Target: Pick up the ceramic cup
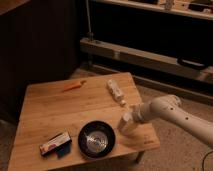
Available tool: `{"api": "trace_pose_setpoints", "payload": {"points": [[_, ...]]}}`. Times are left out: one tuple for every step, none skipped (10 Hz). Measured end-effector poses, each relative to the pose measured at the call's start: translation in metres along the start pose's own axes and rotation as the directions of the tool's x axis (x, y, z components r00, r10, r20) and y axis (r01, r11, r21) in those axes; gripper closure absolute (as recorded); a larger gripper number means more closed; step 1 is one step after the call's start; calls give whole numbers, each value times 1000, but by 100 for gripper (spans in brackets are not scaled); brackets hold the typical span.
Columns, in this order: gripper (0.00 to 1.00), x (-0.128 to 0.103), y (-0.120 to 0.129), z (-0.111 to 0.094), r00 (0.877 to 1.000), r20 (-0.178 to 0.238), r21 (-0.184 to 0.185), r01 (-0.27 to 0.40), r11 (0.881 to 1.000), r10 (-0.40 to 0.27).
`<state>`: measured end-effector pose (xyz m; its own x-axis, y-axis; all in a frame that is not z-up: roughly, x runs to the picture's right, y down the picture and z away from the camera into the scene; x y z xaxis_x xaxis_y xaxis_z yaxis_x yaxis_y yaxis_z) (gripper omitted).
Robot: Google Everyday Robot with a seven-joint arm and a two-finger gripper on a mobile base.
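Approach stage. The gripper (128, 116), jaws spread, reached from the right to the ceramic cup (123, 126), which stood near the right edge of the desk (45, 115), just right of the black bowl (96, 139). The next move probably called for closing around the cup, then lifting. Counted: one cup, one bowl, one white bottle (115, 92), one orange item (74, 86), one packet (55, 145).

One cam, high, facing table (50, 110), claw (126, 121) right
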<state>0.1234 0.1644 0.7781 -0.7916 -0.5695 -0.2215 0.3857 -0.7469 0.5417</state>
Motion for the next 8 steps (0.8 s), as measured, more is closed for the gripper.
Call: {"api": "trace_pose_setpoints", "payload": {"points": [[20, -4, -2, 6, 1000, -14, 8, -9, 1000, 9], [20, -7, -3, 11, 999, -33, 10, -16, 1000, 17], [20, -11, -3, 14, 998, -51, 9, -25, 1000, 25], [20, -15, -3, 17, 997, -69, 6, -35, 999, 36], [20, -17, -4, 20, 996, -74, 10, -39, 999, 40], [20, -19, -5, 22, 996, -77, 13, -41, 999, 42], [20, -20, -5, 22, 996, -82, 10, -44, 999, 45], [20, -20, -4, 21, 995, -85, 7, -45, 999, 45]]}}
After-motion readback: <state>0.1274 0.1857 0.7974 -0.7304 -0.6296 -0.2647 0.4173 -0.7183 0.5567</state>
